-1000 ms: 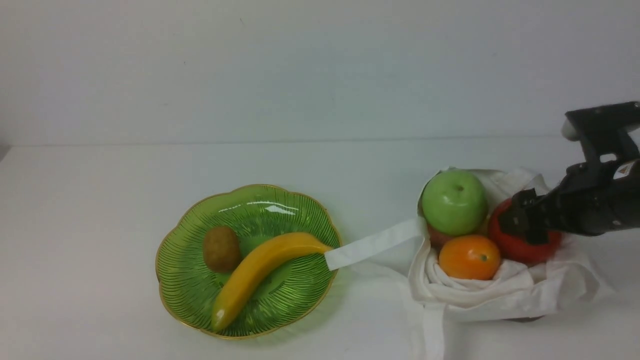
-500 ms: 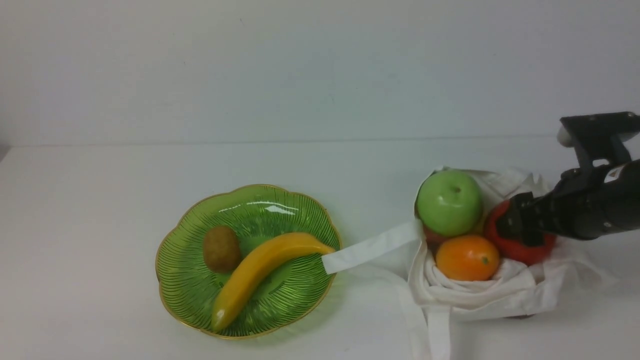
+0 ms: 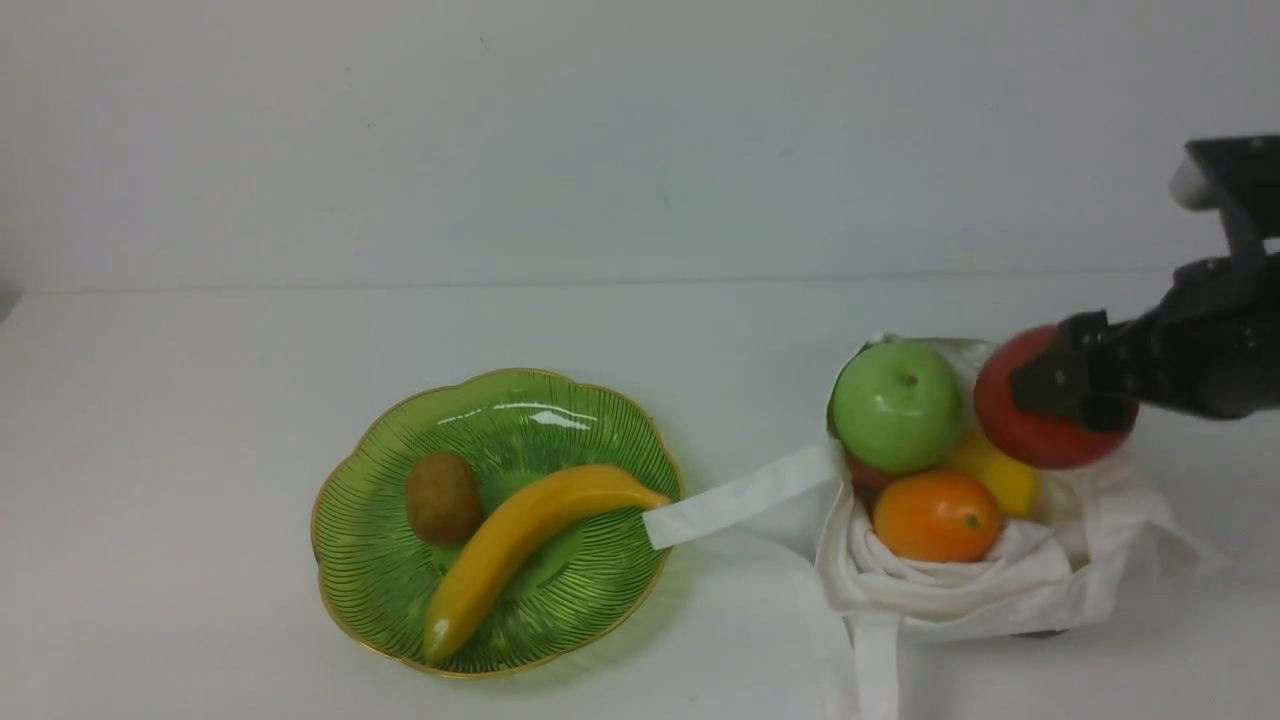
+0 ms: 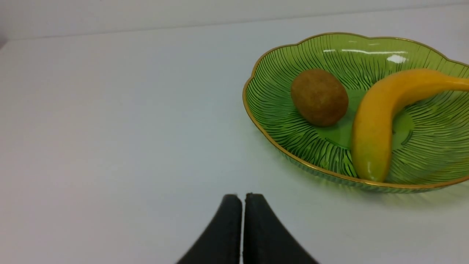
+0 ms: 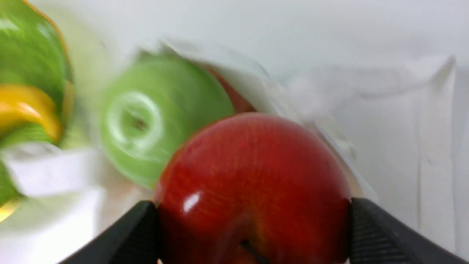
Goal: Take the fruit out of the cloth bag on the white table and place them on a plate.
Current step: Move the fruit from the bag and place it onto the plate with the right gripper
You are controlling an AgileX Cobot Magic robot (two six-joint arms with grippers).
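My right gripper [image 3: 1060,390] is shut on the red apple [image 3: 1040,430] and holds it above the right side of the off-white cloth bag [image 3: 1000,590]. The apple fills the right wrist view [image 5: 253,176] between the two black fingers [image 5: 370,231]. In the bag lie a green apple [image 3: 897,405], an orange [image 3: 935,515] and a yellow lemon-like fruit [image 3: 1000,475]. The green plate [image 3: 380,590] sits at centre left on the white table [image 3: 200,400]. My left gripper [image 4: 242,200] is shut and empty, near the plate's rim [image 4: 253,117].
A banana [image 3: 520,535] and a brown kiwi [image 3: 442,496] lie in the plate. One bag strap [image 3: 740,492] reaches to the plate's right rim; another strap [image 3: 870,670] hangs toward the front edge. A white wall stands behind.
My right gripper has lifted the red apple up out of the bag, uncovering the yellow fruit. The bag shifted slightly. The plate's contents have not moved.
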